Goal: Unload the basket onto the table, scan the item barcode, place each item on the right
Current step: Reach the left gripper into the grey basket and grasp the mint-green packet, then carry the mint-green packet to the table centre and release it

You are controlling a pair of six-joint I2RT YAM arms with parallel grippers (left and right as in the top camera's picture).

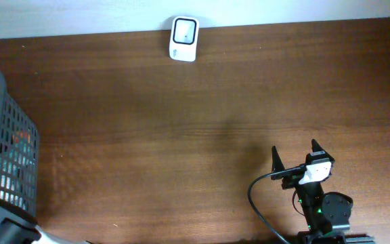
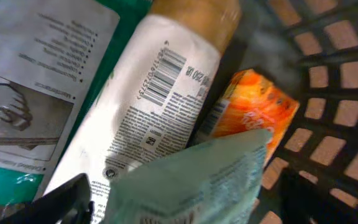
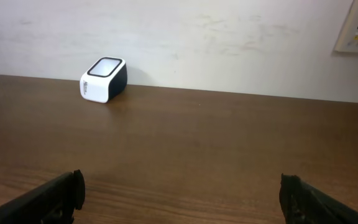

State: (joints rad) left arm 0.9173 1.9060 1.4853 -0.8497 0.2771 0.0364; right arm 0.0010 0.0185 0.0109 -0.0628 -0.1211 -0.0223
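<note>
You are facing one scanner, one basket, four packs.
Your left gripper is straddling a pale green packet in the basket, frame left; gripping or not, you cannot tell. A white tube is showing its barcode beside an orange packet and a teal pack. The scanner is sitting top centre at the table's far edge; your right gripper is gaping wide, lower right.

Kept the right arm folded low at the near right, with the right tool aimed away from its base, fingers spread wide and nothing between them. Held the left arm at the near left corner, mostly cut off in the overhead view. Showed the left tool with its dark fingers well apart; could not tell whether gripping.
</note>
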